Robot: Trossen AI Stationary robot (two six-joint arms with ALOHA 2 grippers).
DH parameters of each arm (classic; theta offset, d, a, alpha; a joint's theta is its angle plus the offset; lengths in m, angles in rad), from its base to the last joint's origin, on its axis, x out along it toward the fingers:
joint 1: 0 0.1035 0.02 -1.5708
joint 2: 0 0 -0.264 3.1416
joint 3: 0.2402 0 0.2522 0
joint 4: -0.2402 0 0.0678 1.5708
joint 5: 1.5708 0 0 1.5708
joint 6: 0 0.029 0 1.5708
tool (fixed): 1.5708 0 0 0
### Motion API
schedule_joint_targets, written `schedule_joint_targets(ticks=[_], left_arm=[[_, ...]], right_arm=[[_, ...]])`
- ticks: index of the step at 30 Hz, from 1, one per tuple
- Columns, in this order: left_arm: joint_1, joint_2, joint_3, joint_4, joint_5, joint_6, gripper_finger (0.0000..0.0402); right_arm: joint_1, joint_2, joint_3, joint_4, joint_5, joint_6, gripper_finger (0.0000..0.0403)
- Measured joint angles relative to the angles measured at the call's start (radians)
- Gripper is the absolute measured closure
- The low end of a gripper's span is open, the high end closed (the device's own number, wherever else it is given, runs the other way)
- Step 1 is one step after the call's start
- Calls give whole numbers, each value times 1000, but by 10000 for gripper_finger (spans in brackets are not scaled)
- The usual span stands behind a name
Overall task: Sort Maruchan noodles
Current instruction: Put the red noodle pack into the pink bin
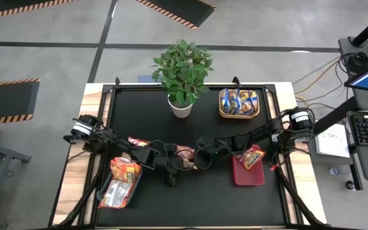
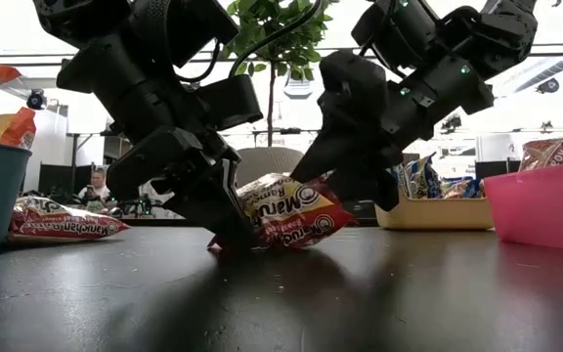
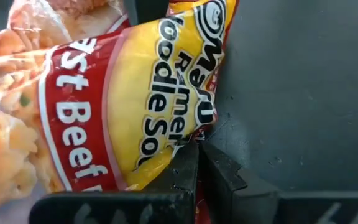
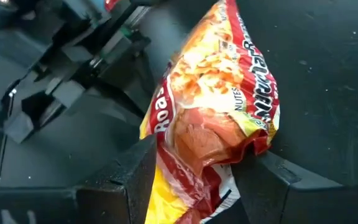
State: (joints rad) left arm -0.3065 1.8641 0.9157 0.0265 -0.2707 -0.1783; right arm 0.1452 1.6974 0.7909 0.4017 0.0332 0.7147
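Note:
A red-and-yellow Maruchan noodle packet (image 1: 185,155) lies tilted at the table's middle, its lower edge on the black mat (image 2: 262,242). My left gripper (image 1: 170,167) is shut on one end of it, and my right gripper (image 1: 200,156) is shut on the opposite end. Another red packet (image 1: 138,142) lies flat on the mat behind the left arm. Orange packets fill the bin (image 1: 121,182) at the near left. One packet sits in the red bin (image 1: 248,171), and blue-and-yellow packets sit in the basket (image 1: 238,102). My left gripper (image 3: 196,163) pinches the packet's thin edge (image 3: 194,134) between its two fingertips, slanting down from the table's left. The packet fans out beyond the fingers, tilted, with its lower edge on the mat. My right gripper (image 4: 197,186) holds the packet's other end across its width, one finger (image 4: 138,171) on each side. The wrapper crumples against one finger (image 4: 257,146). It comes slanting down from the table's right.
A potted plant (image 1: 182,76) in a white pot stands at the far middle of the mat. The red bin stands close beside the right arm, and the basket sits at the far right. Bare mat (image 1: 190,204) stretches along the near edge.

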Motion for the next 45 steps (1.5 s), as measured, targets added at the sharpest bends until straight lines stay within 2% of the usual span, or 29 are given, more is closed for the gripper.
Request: schedule_joint_targets(ticks=[5,12,14,21,28,32,35,41,45], left_arm=[[0,0,0,2,0,0,402],[0,1,0,6,0,0,402],[-3,-5,-1,3,1,0,402],[-19,-109,-3,-83,5,26,402],[-23,-250,-2,-178,3,50,402],[-32,-329,-2,-195,2,80,402],[-38,-380,-2,-187,-4,105,402],[-47,-430,-2,-183,-8,139,402],[-47,-430,-2,-180,-9,154,402]], right_arm=[[0,-8,0,0,0,-27,251],[0,-8,0,1,-8,-72,366],[0,-13,0,-3,-8,-86,386],[1,-77,0,-94,-12,-125,394],[4,-233,0,-287,-10,-161,395],[25,-378,0,-449,-12,-178,395],[56,-503,4,-586,-51,-174,395],[154,-709,79,-946,-69,-37,395],[225,-779,148,-1144,-64,73,395]])
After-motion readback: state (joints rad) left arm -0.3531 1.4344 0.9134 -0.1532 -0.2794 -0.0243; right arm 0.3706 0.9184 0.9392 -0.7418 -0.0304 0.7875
